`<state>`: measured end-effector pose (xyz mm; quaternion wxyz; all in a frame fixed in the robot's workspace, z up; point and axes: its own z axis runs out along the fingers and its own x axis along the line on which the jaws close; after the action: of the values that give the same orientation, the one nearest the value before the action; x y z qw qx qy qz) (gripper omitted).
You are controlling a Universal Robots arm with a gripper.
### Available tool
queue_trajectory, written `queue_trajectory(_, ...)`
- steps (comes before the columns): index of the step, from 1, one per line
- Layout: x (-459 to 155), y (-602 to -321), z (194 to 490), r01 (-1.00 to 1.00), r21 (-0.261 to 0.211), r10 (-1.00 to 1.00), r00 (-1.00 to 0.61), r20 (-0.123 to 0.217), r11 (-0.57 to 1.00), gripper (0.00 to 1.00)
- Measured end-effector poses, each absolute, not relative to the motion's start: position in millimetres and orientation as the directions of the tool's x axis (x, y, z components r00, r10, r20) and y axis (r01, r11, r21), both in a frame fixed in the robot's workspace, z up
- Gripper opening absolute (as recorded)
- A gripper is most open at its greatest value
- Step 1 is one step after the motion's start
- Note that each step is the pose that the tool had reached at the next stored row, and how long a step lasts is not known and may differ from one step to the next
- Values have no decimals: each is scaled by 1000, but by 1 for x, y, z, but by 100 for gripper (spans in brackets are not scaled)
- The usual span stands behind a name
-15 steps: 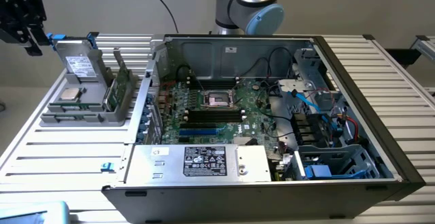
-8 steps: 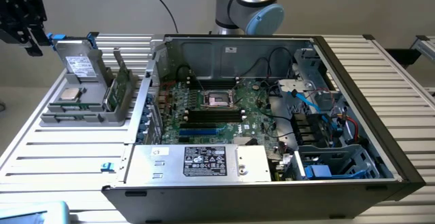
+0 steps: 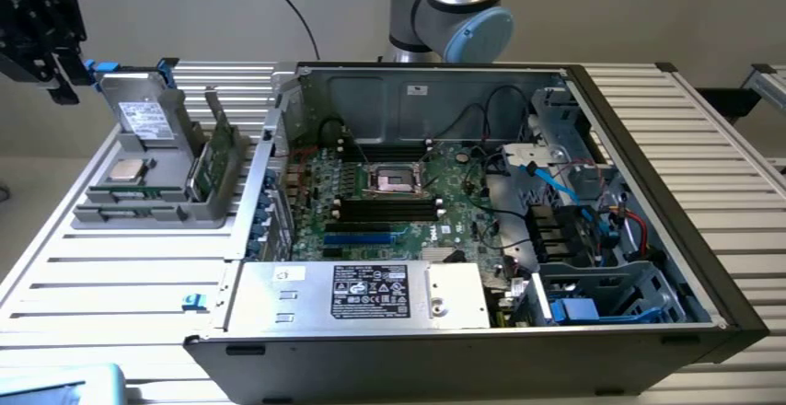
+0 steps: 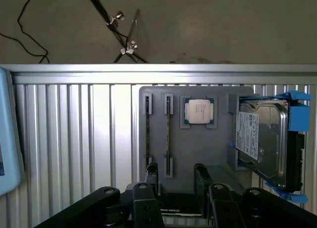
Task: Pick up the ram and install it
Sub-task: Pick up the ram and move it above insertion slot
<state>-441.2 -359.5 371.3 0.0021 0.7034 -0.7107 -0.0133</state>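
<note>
My gripper (image 4: 176,172) hovers, fingers spread open and empty, over the gray tray (image 4: 198,149) holding the ram (image 4: 167,139) on edge.

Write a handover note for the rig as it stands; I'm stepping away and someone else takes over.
Gripper: open, holding nothing, near the gray parts tray and clear of it.
Ram: standing on edge in the tray, beside the CPU and the hard drive, untouched.
Computer case: open, with the motherboard's black memory slots apparently empty.
Done: nothing yet.
Left: the whole job. The ram is not picked up and not installed.
</note>
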Motion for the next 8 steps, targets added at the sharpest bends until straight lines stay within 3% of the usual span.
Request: queue_trajectory(8,-441,-359,362,-1000,22,-1000,-11,-16,10,43)
